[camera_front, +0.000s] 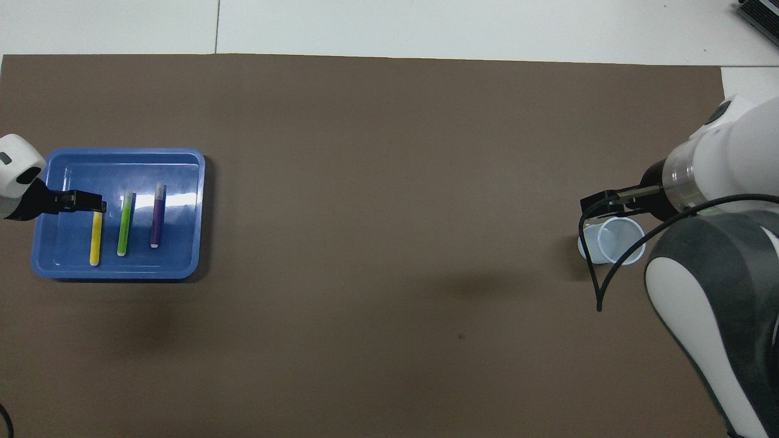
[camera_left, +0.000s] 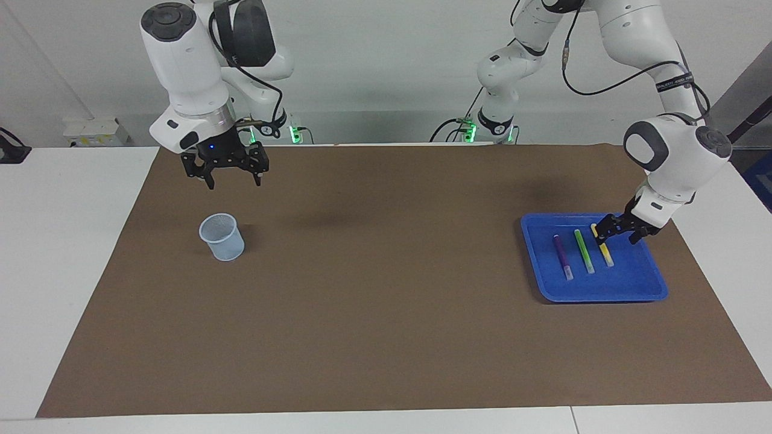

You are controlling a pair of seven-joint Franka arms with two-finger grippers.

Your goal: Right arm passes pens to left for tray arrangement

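Three pens lie side by side in the blue tray (camera_left: 603,293) (camera_front: 182,176) at the left arm's end of the table: purple (camera_left: 563,256) (camera_front: 157,216), green (camera_left: 584,251) (camera_front: 125,224) and yellow (camera_left: 605,254) (camera_front: 95,238). My left gripper (camera_left: 618,236) (camera_front: 91,202) hangs open just above the yellow pen's end farthest from the robots, holding nothing. My right gripper (camera_left: 234,182) (camera_front: 595,204), green light on its base, hangs open and empty in the air at the right arm's end, over the mat beside the mesh cup.
A small pale-blue mesh cup (camera_left: 222,237) (camera_front: 614,242) stands upright on the brown mat (camera_left: 386,289) at the right arm's end. White table surface borders the mat on all sides but the robots'.
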